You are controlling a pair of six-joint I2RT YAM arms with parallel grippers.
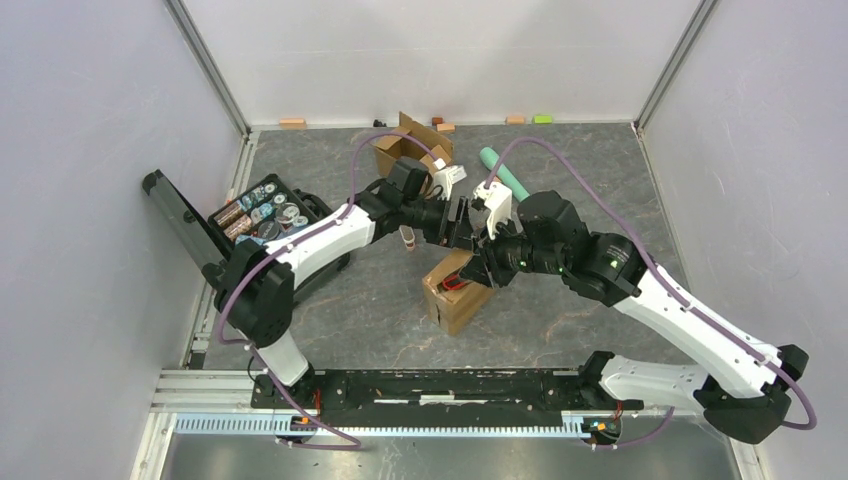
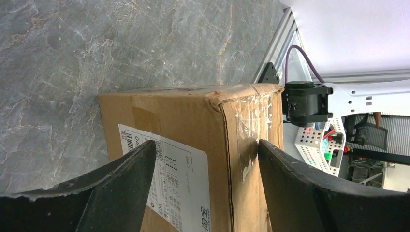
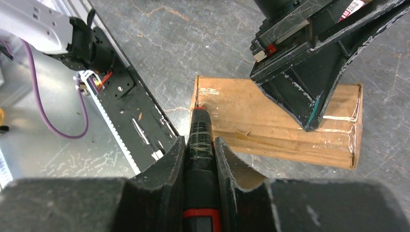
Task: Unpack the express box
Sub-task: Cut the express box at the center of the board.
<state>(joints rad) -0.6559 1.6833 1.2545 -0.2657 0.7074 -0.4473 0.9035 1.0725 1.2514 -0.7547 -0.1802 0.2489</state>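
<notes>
The brown, tape-sealed cardboard express box [image 1: 455,295] [image 3: 290,125] lies near the centre of the grey table [image 1: 600,180], slightly toward 6 o'clock. The right gripper [image 3: 199,145] is clamped on a slim black cutter with red bands [image 3: 199,123], whose tip is at the box's taped edge. The left gripper [image 2: 205,159] hovers over the box, wide open and empty. The blade is best run shallow along the seam while the left jaws steady the cardboard. There is one sealed box and one cutter. One open brown carton [image 1: 405,150] sits at 12 o'clock, one teal cylinder [image 1: 505,172] at 1, and one black tool case [image 1: 265,215] at 10.
</notes>
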